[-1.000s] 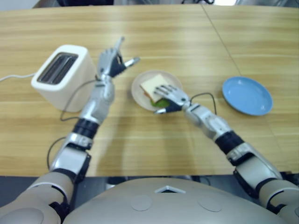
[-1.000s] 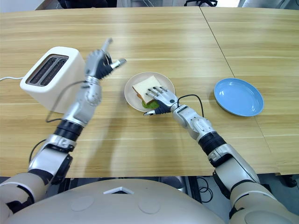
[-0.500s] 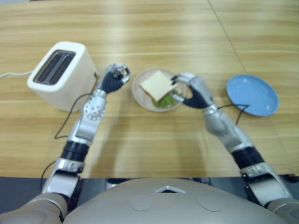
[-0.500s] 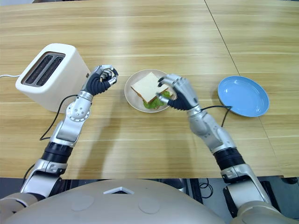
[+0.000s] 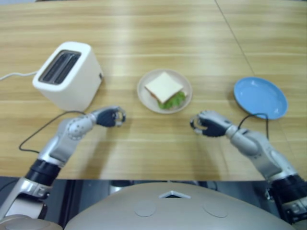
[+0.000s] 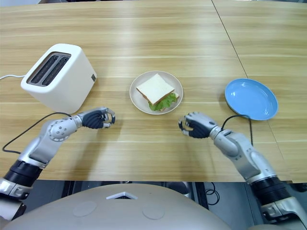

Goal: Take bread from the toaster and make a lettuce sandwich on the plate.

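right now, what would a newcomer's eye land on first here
The finished sandwich, with lettuce poking out under the top slice, sits on the beige plate in the middle of the wooden table. A white toaster stands to its left and a blue plate lies to its right. Nearer the robot, the left hand and right hand are curled and hold nothing.

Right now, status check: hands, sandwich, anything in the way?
Left hand and right hand curled, empty, short of the plate. Sandwich assembled on it, lettuce showing. Toaster left, blue plate right, neither in the way.
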Controlling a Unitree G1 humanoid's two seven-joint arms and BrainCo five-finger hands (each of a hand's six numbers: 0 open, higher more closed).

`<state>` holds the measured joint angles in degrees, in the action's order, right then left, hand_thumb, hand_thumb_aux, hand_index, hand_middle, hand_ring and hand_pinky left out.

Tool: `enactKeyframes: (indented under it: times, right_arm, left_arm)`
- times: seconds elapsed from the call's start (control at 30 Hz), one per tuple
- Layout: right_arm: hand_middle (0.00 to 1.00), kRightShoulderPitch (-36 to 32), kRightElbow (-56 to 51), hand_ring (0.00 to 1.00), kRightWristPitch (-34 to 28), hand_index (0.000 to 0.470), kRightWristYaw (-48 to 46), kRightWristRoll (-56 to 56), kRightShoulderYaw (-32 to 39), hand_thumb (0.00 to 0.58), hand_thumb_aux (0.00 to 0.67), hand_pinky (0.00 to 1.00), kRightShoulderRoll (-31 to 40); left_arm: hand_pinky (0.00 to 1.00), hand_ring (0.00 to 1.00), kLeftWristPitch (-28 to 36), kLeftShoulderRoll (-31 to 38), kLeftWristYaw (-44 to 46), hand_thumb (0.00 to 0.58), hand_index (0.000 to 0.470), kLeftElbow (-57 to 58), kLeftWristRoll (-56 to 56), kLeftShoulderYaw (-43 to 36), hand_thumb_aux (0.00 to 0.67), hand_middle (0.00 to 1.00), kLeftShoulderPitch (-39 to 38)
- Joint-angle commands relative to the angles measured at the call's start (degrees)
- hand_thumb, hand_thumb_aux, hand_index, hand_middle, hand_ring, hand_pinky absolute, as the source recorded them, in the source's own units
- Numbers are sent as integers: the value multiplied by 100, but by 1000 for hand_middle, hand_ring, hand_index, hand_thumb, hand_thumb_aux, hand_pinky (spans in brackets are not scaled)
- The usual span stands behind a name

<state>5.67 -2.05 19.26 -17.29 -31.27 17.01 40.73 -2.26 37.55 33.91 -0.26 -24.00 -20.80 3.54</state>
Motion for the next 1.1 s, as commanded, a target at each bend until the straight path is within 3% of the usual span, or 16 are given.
enactKeyframes:
  times: [0.03,0.2,0.4,0.43,0.5,0.53,0.57,0.63,0.67,0.7,0.73,0.83,0.93,1.0,1.1]
  right_arm:
    - [1000,-594,-890,1000,-60,460,6,-562,509,580,670,1000,-331]
    - [1000,-1902,-2104,1000,-3,460,295,-1105,934,580,670,1000,-783]
    - [1000,-3466,-3923,1000,176,460,1165,-1553,1313,580,670,1000,-1301]
    - [1000,-3675,-4193,1000,211,460,1396,-1655,1389,580,670,1000,-1370]
    - [1000,-3979,-4561,1000,259,460,1890,-1828,1501,580,670,1000,-1442]
    - [0,-4119,-4704,0,269,231,2205,-1947,1566,436,336,0,-1451]
    - [0,-4219,-4825,0,284,0,2438,-2026,1625,0,0,0,-1456]
    - [0,-4278,-4821,0,386,0,2862,-2105,1653,0,0,0,-1389]
    - [0,-4233,-4690,0,451,0,3042,-2110,1627,0,0,0,-1304]
    - [0,-4185,-4569,0,496,0,3178,-2119,1606,0,0,0,-1230]
    - [0,-4106,-4415,0,548,0,3295,-2102,1577,0,0,0,-1138]
    - [0,-3594,-3609,0,734,0,3426,-1812,1288,0,0,0,-752]
    - [0,-2828,-2583,0,897,0,3281,-895,558,0,0,0,-535]
    - [0,-2302,-2051,0,905,0,3098,-1,-10,0,0,0,-649]
    - [0,-1697,-1613,0,770,0,2923,914,-556,0,0,0,-1015]
  left_arm:
    - [1000,1000,101,-462,-152,580,460,843,-378,-375,670,1000,524]
    - [1000,1000,248,-1236,-696,580,460,2134,-650,-532,670,1000,1387]
    - [1000,1000,-17,-1901,-1530,580,460,3703,-894,-649,670,1000,2512]
    - [1000,1000,-22,-1975,-1730,572,408,3968,-928,-626,594,1000,2688]
    - [1000,1000,61,-2029,-2042,572,408,4333,-1027,-628,594,1000,2932]
    - [1000,1000,116,-2018,-2175,0,0,4457,-1075,-627,0,1000,3021]
    - [1000,1000,144,-2011,-2270,0,0,4554,-1108,-633,0,1000,3081]
    - [953,953,267,-1918,-2377,0,0,4471,-1112,-561,0,953,3062]
    - [204,204,365,-1830,-2385,0,0,4278,-1067,-469,0,204,2983]
    - [204,204,451,-1754,-2388,0,0,4103,-1033,-398,0,204,2912]
    - [0,0,555,-1669,-2376,0,0,3882,-1001,-316,0,0,2814]
    - [0,0,1025,-1463,-2361,0,0,2759,-780,159,0,0,2304]
    - [0,0,1148,-1495,-2424,0,0,1583,-370,730,0,0,1730]
    - [0,0,998,-1676,-2648,0,0,1107,-40,1098,0,0,1508]
    - [0,0,202,-2443,-2816,0,0,735,1141,1657,0,0,1242]
